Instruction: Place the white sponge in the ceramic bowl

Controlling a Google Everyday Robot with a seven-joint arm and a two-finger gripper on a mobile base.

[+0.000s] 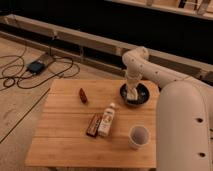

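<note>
Gripper [132, 93]: poised over ceramic bowl [142, 95], apparently releasing white sponge [132, 96] into the bowl

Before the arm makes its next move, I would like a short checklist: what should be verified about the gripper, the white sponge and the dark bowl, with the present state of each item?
1. Gripper is over the ceramic bowl: ok.
2. White sponge is inside the bowl's rim, at the gripper's tip: ok.
3. Sponge rests on the bowl's bottom and is free of the gripper: cannot tell.
4. Bowl stands fully on the wooden table, near the far right edge: ok.
5. White cup and bottle stand apart from the bowl, away from a straight lift: ok.
</note>
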